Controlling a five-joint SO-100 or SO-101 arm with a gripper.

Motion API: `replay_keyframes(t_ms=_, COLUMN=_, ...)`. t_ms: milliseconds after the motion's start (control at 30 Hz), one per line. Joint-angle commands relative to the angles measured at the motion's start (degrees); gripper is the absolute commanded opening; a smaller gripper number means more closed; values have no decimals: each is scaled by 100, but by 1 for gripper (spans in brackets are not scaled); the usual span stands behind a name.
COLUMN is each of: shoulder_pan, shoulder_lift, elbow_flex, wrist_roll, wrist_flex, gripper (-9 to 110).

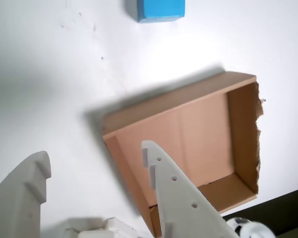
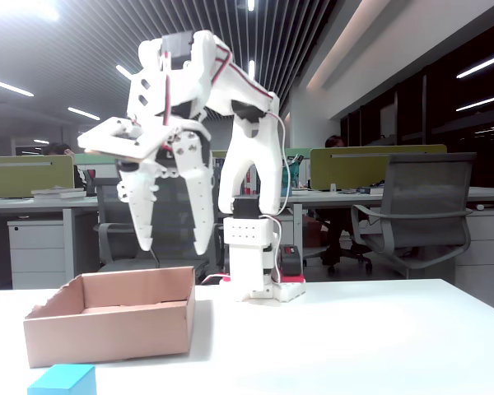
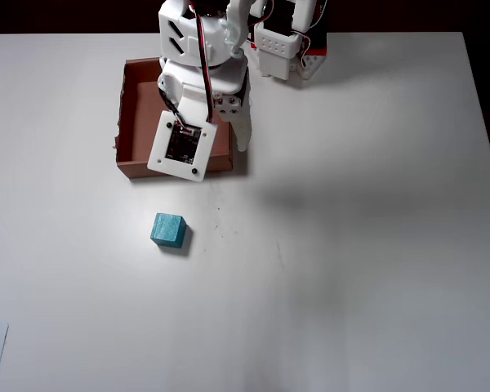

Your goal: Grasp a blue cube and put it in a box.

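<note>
The blue cube lies on the white table, apart from the box; it also shows at the top edge of the wrist view and at the bottom left of the fixed view. The tan cardboard box stands near the arm's base and looks empty in the wrist view. My gripper hangs above the box, open and empty, with its fingertips pointing down. In the wrist view my gripper is spread over the box's near wall.
The arm's base stands at the table's back edge, right of the box in the overhead view. The table's dark edge shows at the lower right of the wrist view. Office desks and a chair stand behind the table.
</note>
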Motion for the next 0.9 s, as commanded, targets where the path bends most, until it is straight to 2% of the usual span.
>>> replay_keyframes(t_ms=0, shoulder_pan=79, shoulder_lift=-396, elbow_flex=-703, wrist_roll=-114, wrist_flex=-62, gripper=24)
replay_keyframes(t_ms=467, shoulder_pan=703, shoulder_lift=-1986, elbow_flex=-1890, wrist_roll=-835, wrist_flex=-791, gripper=25)
replay_keyframes(t_ms=867, shoulder_pan=879, shoulder_lift=-3208, elbow_flex=-2927, wrist_roll=-615, wrist_flex=-888, gripper=25)
